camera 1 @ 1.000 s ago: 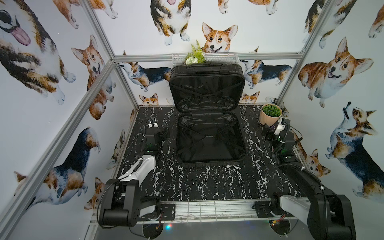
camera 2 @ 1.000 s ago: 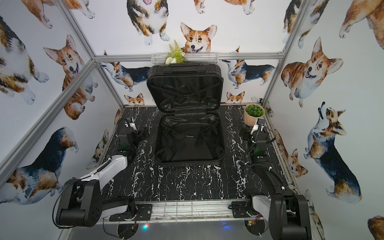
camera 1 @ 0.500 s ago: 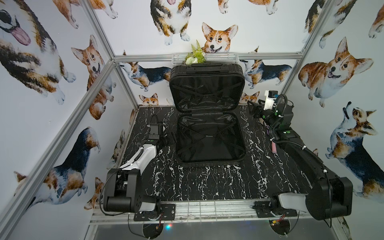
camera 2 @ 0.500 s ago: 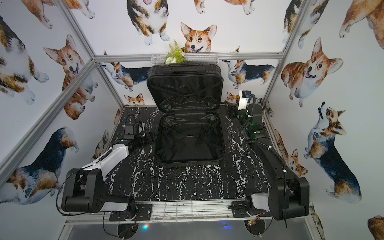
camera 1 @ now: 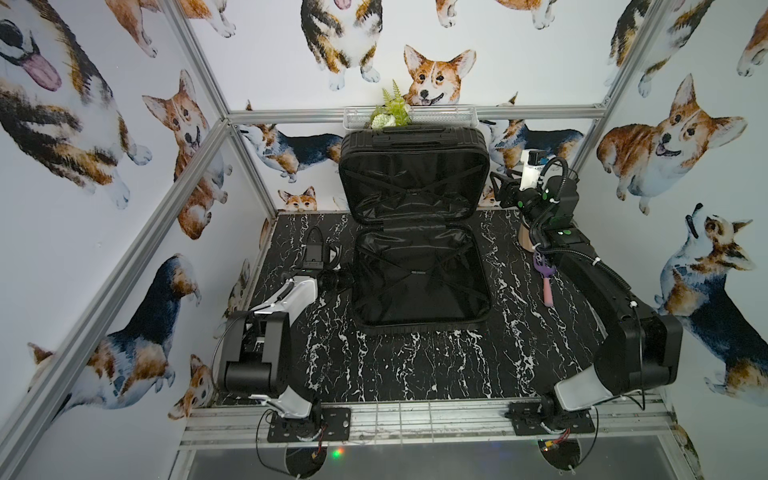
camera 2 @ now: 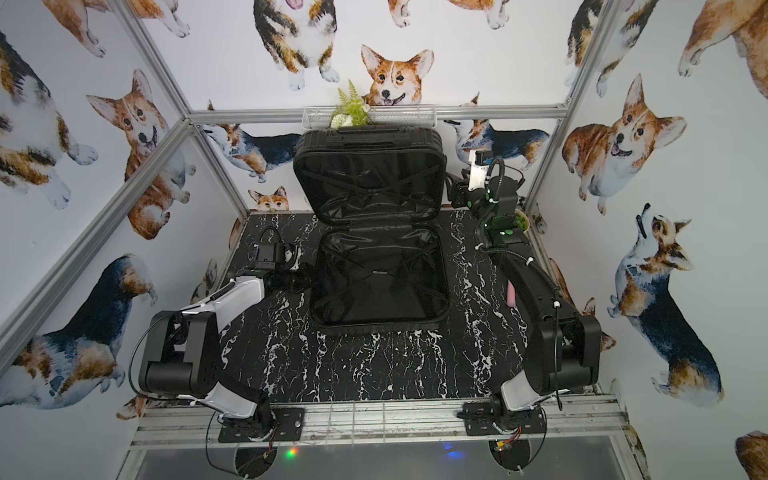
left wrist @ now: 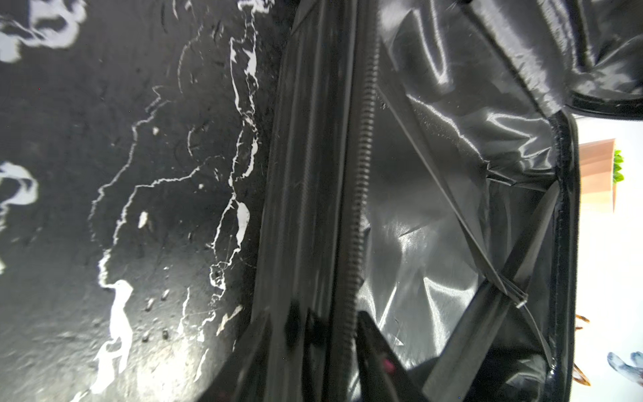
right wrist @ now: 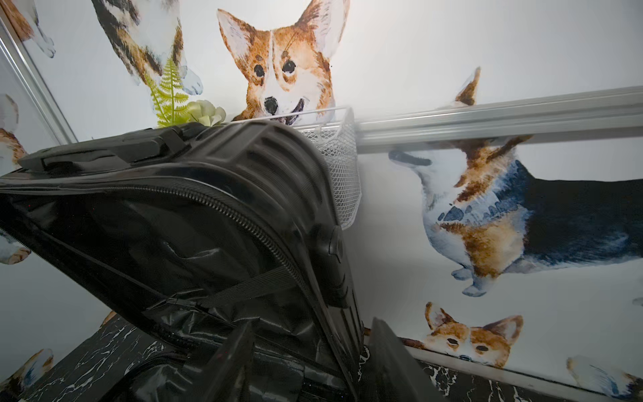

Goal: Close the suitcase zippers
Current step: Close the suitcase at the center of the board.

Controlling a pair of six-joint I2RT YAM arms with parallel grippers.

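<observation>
Bench (camera 1: 415, 365) carries the suitcase (camera 1: 419, 328), open. One half lies flat mid-bench; the lid (camera 1: 411, 183) is upright, leaning on the back wall under a wire basket (camera 1: 449, 118). The ribbed shell is hard and stiff, probably light empty, and glossy so likely slippery. Lid must drop before the zippers (left wrist: 358, 209) can run. Zip band is thin and floppy; best hold looks like the shell rim. No slider pull visible. Left hand (left wrist: 315, 323) straddles the flat half's left rim with a narrow gap; cannot tell if clamped. Right hand (right wrist: 313, 322) straddles the lid's right edge at mid-width; grip unclear. Plant pot (camera 1: 524, 239) and pink brush (camera 1: 547, 286) sit right of the case by the right arm and may get swept.
</observation>
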